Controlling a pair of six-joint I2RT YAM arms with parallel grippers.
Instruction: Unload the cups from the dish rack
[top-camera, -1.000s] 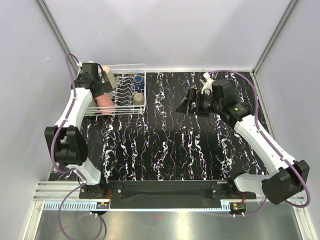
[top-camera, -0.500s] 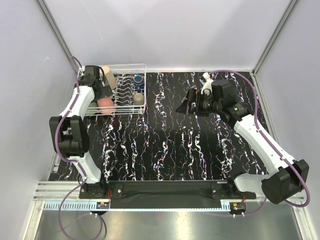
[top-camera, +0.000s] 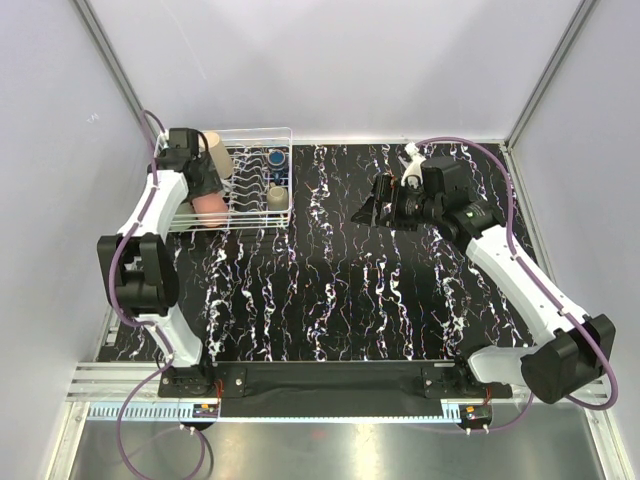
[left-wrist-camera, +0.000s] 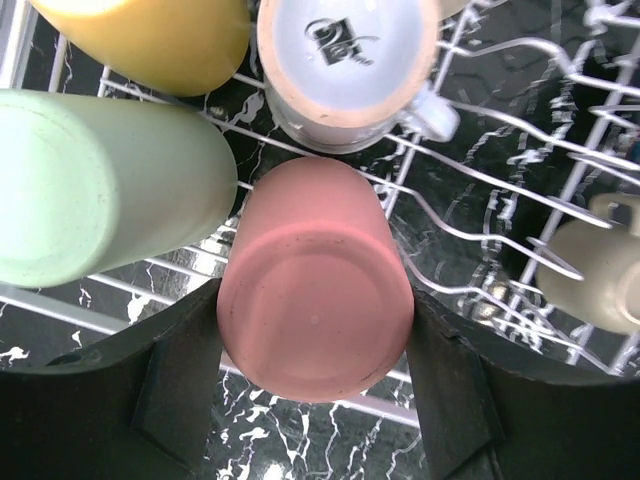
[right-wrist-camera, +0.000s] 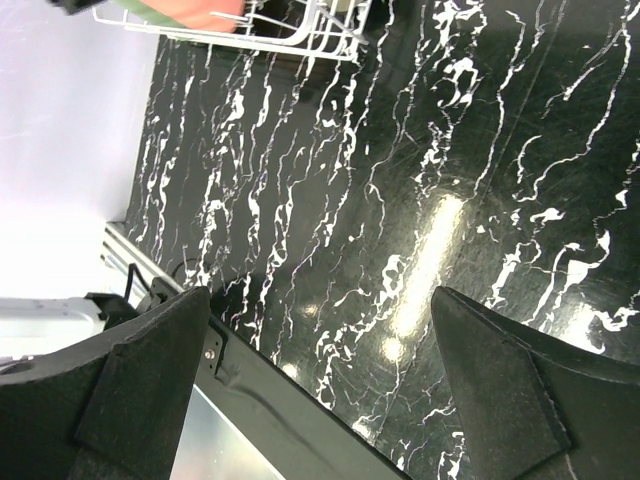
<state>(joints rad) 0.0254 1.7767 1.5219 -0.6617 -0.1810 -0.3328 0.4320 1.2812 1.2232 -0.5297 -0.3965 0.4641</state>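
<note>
My left fingers (left-wrist-camera: 180, 390) are pressed on both sides of the pinkish tumbler (left-wrist-camera: 315, 300), which sits in the near left part of the dish rack (top-camera: 250, 130) at the far left of the worktop (right-wrist-camera: 400, 200), while my right fingers (right-wrist-camera: 140, 380) stand spread wide above the worktop.

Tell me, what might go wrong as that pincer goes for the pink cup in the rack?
The green cup lies right beside the pink cup, so the left pincer could nudge it. On lifting, the pink cup may snag the dish rack wires or the handle of the mug next to it.
</note>
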